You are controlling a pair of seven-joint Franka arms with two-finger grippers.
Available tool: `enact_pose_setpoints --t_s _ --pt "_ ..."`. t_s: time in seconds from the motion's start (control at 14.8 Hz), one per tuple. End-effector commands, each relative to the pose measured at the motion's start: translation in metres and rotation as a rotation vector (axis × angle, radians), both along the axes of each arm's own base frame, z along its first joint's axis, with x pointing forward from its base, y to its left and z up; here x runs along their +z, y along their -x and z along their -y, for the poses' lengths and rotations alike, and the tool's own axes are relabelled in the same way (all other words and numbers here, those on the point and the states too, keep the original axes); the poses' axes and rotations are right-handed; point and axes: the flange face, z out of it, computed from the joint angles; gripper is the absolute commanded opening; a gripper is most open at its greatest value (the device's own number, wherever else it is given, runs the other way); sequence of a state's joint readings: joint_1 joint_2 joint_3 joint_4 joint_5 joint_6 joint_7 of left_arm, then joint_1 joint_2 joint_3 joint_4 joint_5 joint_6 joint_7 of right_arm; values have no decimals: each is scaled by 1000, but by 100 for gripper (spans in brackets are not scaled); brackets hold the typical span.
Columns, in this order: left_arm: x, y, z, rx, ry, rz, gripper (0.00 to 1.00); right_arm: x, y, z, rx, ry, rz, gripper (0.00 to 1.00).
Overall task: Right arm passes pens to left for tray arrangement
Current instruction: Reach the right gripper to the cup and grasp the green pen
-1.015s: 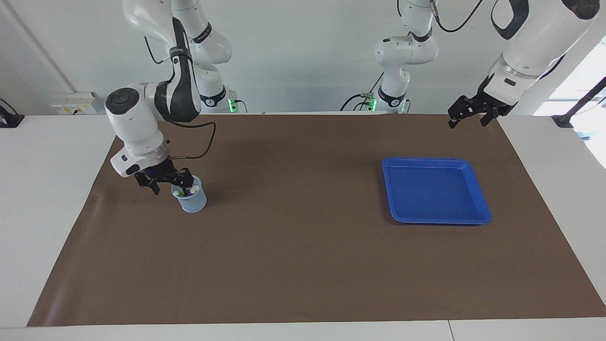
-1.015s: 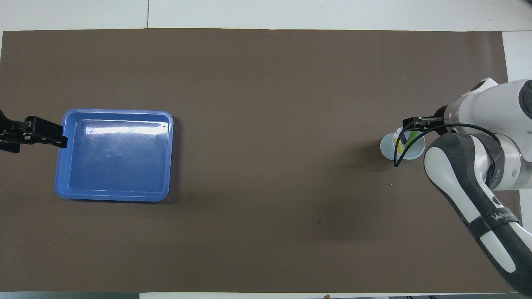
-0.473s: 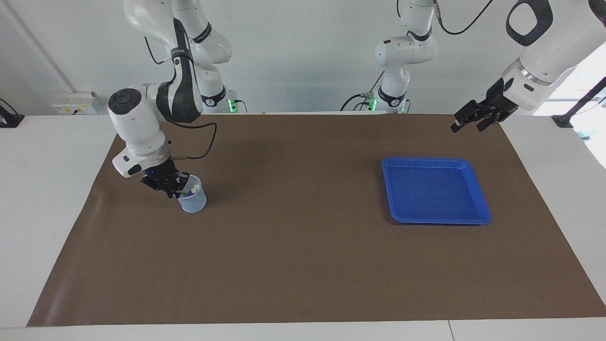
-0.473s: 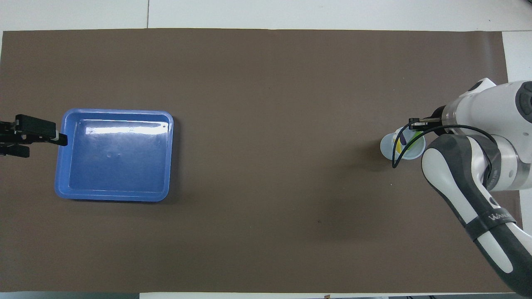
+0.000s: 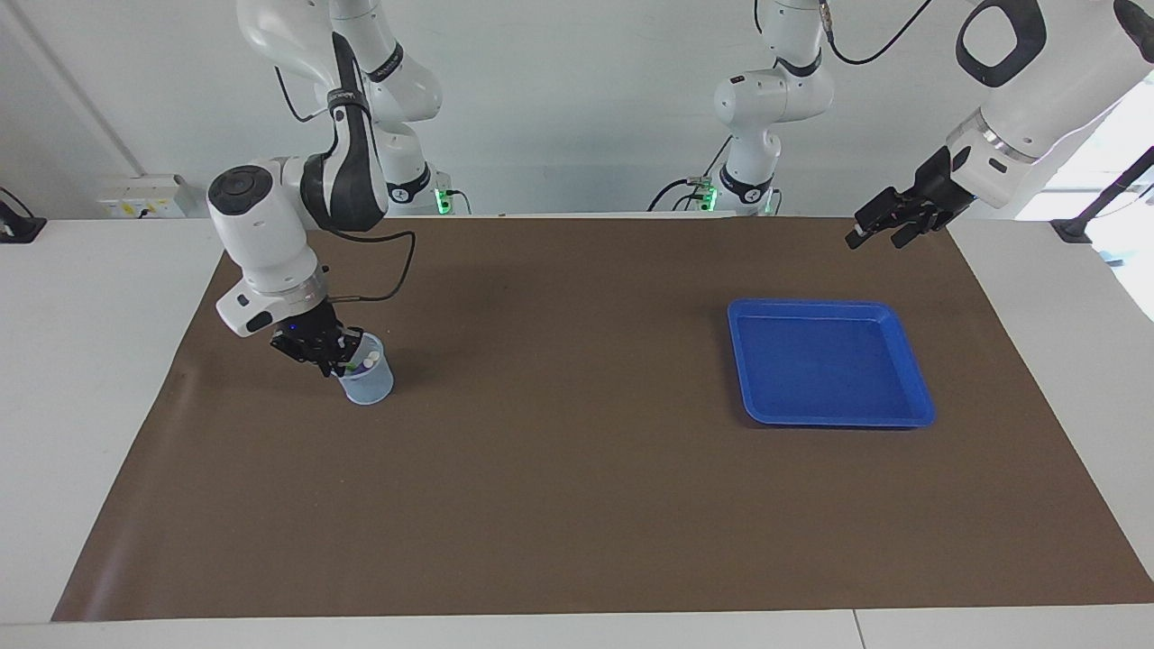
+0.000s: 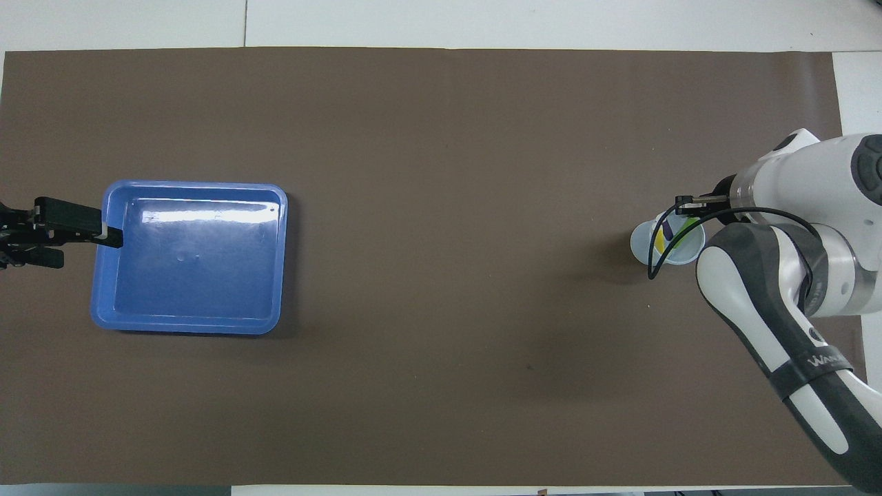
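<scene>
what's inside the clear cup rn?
Pens stand in the cup, whitish tips up; yellow, green and purple show from overhead. The right tool at the rim covers part; lower ends blur through the wall.

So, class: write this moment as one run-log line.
right gripper: shut, in cup among pens | left gripper: open, raised by tray, waiting | tray: no pens

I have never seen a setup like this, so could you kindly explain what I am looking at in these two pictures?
Two white robot arms work at one table. One picture faces them, the other looks down from above them. On the brown mat lie an empty blue tray and a pale cup holding the pens. The right gripper sits at the cup's mouth, fingers shut, seemingly on a pen; which one I cannot tell. The left gripper waits open, up in the air near the tray.
</scene>
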State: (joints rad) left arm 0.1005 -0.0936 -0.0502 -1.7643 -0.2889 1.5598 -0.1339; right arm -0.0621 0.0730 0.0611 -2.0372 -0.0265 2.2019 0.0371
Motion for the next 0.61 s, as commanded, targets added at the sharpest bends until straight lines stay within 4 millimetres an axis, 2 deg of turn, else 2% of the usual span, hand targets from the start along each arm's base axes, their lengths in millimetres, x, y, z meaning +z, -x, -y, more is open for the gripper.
enact_pose_setpoints --t_s 0.0,0.34,0.54 --pt "0 5 3 45 30 32 100 38 11 1 21 10 9 0" --pt "-18 6 4 131 263 -1 100 98 30 1 14 18 67 0" --pt "-36 9 9 198 414 -33 100 132 31 -3 7 11 72 0"
